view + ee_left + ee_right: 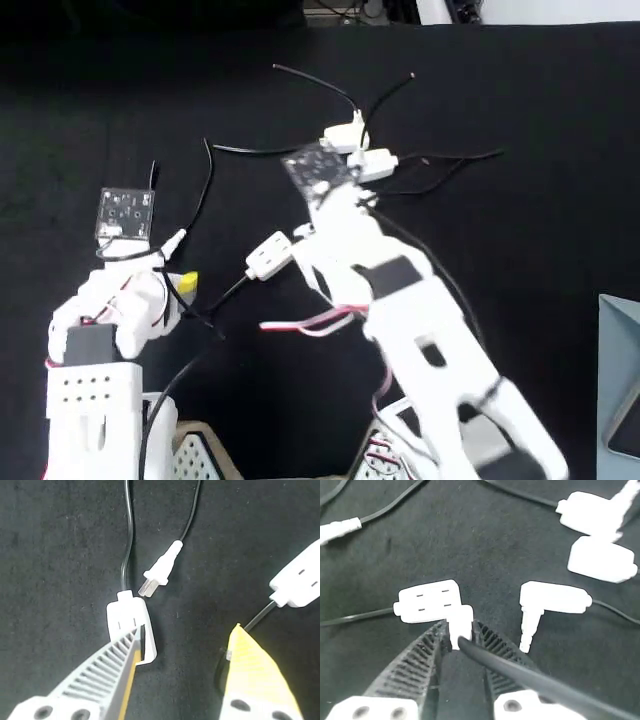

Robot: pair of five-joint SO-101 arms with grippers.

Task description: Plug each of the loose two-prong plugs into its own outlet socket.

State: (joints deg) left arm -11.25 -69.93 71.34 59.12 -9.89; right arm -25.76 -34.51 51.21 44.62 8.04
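One plug beside outlet socket

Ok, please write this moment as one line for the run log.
left pincer: open, above outlet socket, loose plug lying close | right pincer: shut on small plug, next to second socket

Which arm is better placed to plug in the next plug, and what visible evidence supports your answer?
Right. The right claw grips a white plug that hovers near the slotted socket block. The left claw is open and holds nothing; a loose plug lies ahead of it.
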